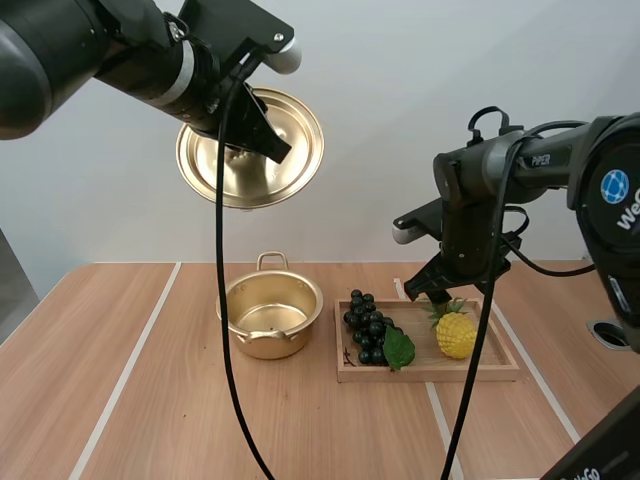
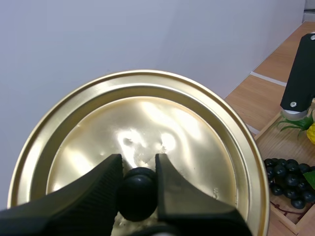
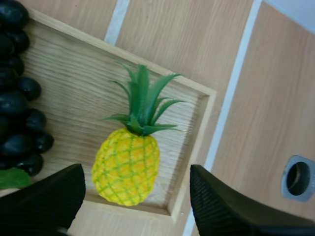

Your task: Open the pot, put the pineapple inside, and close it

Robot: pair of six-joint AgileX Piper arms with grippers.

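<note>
My left gripper [image 1: 262, 135] is shut on the black knob [image 2: 137, 193] of the gold lid [image 1: 252, 150], holding it tilted high above the table; the lid's underside faces the wall. Below stands the open gold pot [image 1: 270, 315], nothing visible inside. The yellow pineapple [image 1: 456, 333] with green leaves lies in the wooden tray [image 1: 500, 368], right of the dark grapes [image 1: 368, 327]. My right gripper [image 1: 432, 290] hovers open just above the pineapple [image 3: 127, 164], fingers [image 3: 224, 209] apart on either side of it, not touching.
The grapes [image 3: 17, 108] with a green leaf fill the tray's left half. A round hole [image 1: 610, 333] is set in the table at the far right. White stripes cross the wooden tabletop.
</note>
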